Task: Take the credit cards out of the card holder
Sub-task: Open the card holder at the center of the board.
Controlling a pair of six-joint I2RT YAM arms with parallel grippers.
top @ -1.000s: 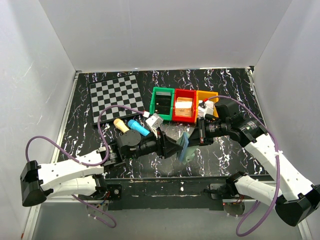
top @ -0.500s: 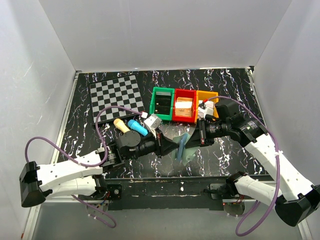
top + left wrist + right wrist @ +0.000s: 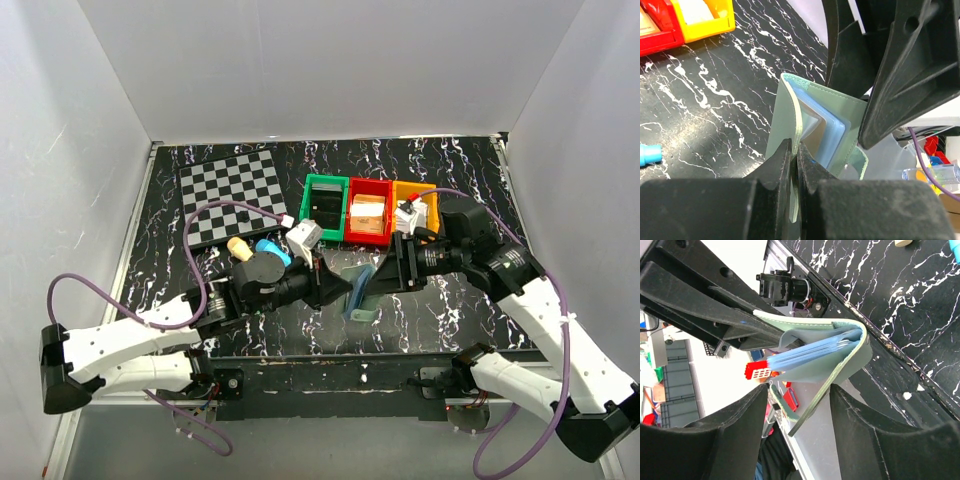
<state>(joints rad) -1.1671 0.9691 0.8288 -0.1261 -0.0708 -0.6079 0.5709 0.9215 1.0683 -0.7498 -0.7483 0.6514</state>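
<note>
Right gripper (image 3: 386, 274) newly wide; card holder (image 3: 362, 300) on edge, lengthwise near-to-far, flap pinched by left gripper (image 3: 794, 149).

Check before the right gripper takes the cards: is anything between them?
Only the card holder: its green covers fold around the blue inner panels; a grey card shows between the panels. The right gripper stands open astride it; the left gripper pinches one cover.

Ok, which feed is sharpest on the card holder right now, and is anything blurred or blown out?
Left wrist: card holder crisp, own jaws a soft dark blur at the bottom. Right wrist: holder sharp, white patch beyond the table blown out. Top external: evenly lit, no glare, holder small in frame.
</note>
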